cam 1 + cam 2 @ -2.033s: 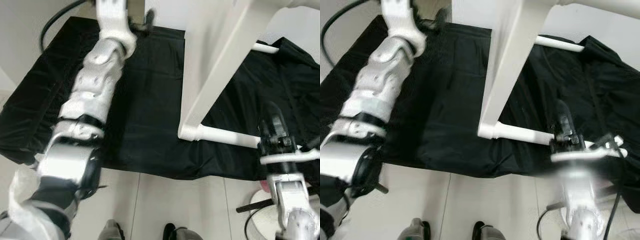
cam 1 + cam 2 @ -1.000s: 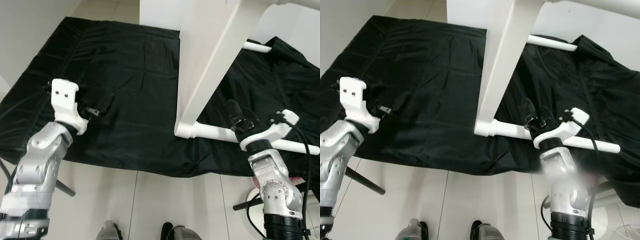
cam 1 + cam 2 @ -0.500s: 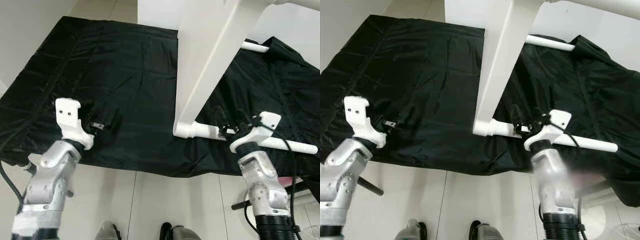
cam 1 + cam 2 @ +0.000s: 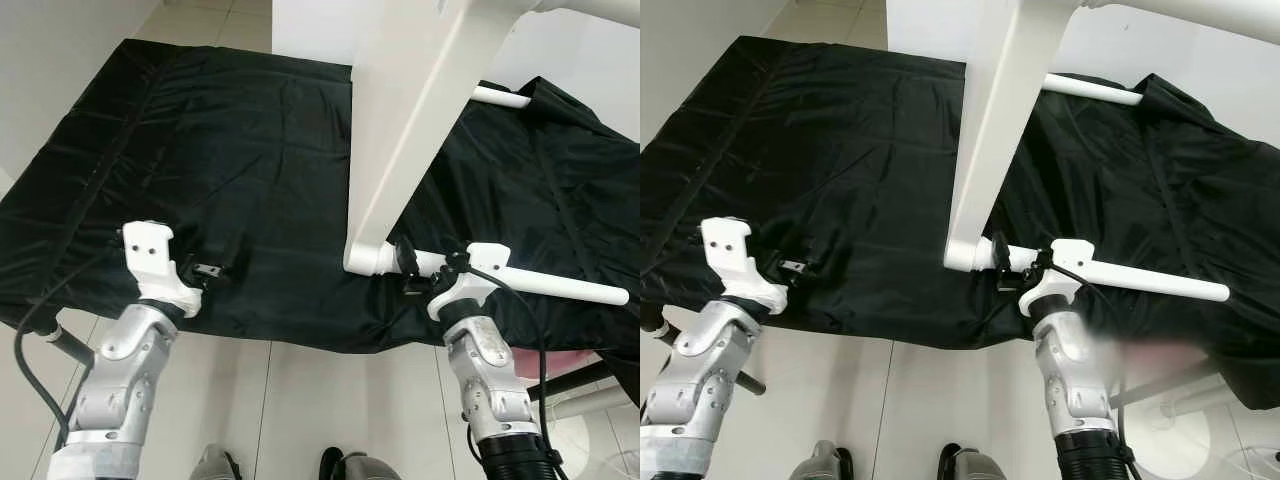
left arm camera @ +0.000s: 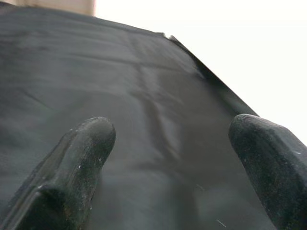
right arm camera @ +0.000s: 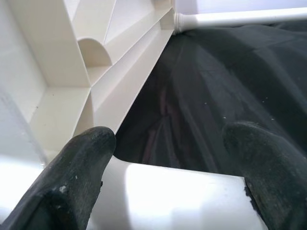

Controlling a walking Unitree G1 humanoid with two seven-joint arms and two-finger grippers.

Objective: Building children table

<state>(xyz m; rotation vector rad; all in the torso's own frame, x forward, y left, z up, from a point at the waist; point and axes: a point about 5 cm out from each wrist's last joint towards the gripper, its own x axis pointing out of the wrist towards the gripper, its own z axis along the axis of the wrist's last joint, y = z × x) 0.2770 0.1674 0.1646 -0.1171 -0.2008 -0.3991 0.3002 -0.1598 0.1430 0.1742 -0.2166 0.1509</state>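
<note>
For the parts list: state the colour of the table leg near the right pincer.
White, clearest in the left eye view: the table leg lies on the black cloth.

White table frame on black cloth

The right gripper (image 4: 405, 262) sits at the table leg (image 4: 500, 277), apparently touching it; the left gripper (image 4: 207, 270) hovers over the cloth (image 4: 230, 160).

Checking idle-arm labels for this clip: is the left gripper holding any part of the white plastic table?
No: the left gripper has its two black fingers spread apart over the black cloth sheet, with nothing between them.
</note>
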